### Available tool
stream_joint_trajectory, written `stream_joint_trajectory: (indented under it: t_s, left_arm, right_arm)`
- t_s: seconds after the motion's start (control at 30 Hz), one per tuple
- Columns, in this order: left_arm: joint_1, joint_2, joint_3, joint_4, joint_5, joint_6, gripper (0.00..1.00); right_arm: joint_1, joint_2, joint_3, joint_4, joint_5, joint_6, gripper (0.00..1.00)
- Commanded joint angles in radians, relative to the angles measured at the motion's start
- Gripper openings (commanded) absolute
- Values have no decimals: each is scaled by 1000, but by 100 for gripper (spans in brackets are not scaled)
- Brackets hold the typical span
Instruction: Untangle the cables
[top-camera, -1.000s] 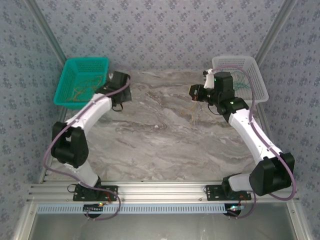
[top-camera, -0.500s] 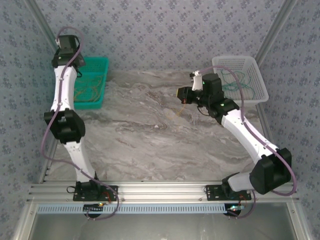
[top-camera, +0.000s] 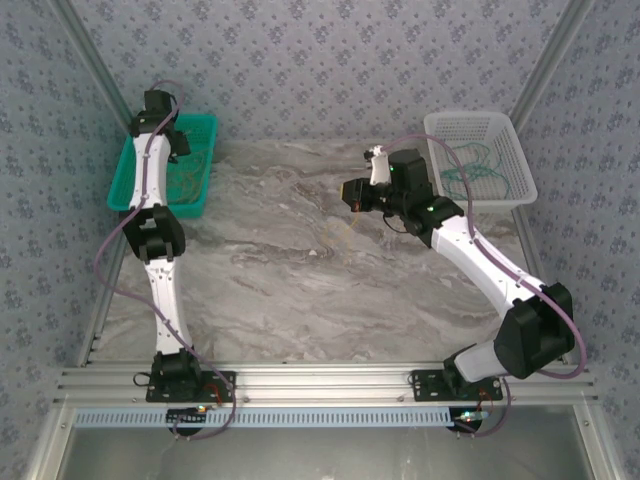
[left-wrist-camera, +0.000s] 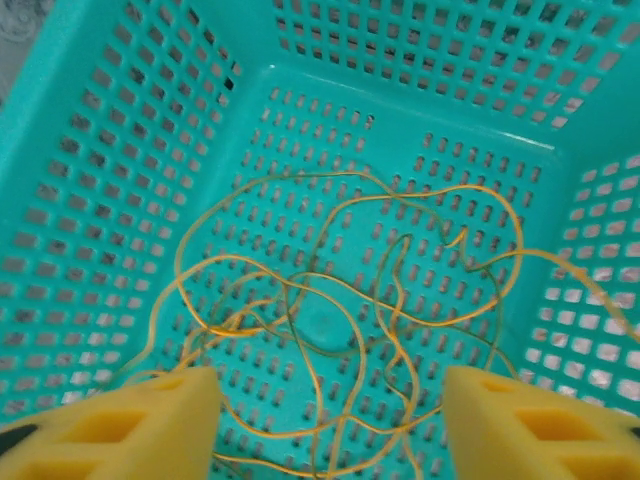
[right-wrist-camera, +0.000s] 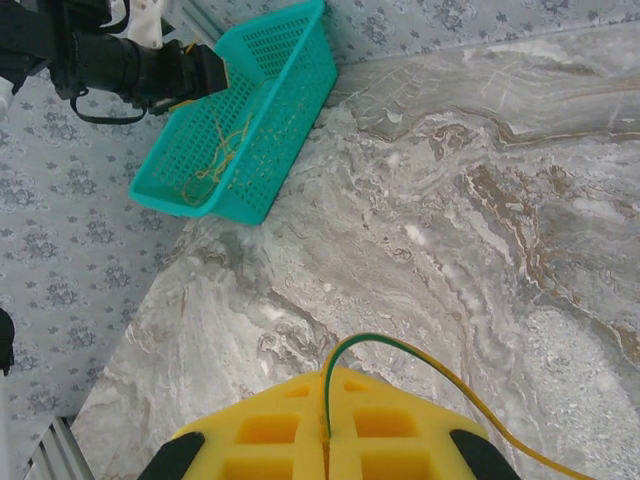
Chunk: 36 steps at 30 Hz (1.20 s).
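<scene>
Since a second ago our left arm has swung off the table and stretched out over the teal basket (top-camera: 122, 180). Our right gripper (top-camera: 350, 190) has slid leftward, farther from the white basket (top-camera: 470, 118).

Our left gripper (left-wrist-camera: 330, 435) hangs above the teal basket's floor, its yellow pads (left-wrist-camera: 150, 425) wide apart with nothing between them. Beneath it a loose tangle of orange cables (left-wrist-camera: 340, 300) lies on the perforated floor. The loops cross one another, and at least one darker strand runs through the middle. We cannot tell whether any loop touches the pads.

Our right gripper is closed, its two pads pressed flat together on a cable (right-wrist-camera: 327, 395). That cable is green where it leaves the seam and turns yellow as it arcs away to the lower right of the wrist view. This gripper hovers over the marble table (top-camera: 300, 290), above its far half, between the two baskets and nearer the white one.

Green cables (top-camera: 470, 178) lie in the white basket at the table's far right corner. The teal basket sits at the far left corner, well apart from it.
</scene>
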<state>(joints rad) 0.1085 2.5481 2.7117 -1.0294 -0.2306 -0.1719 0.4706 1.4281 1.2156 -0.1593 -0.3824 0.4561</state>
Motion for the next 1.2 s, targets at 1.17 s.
stream_joint_trajectory:
  t_s: [1.17]
  left_arm:
    - [-575, -1479, -2172, 1587, 381, -112, 91]
  right_arm:
    - [87, 166, 251, 243, -365, 131, 0]
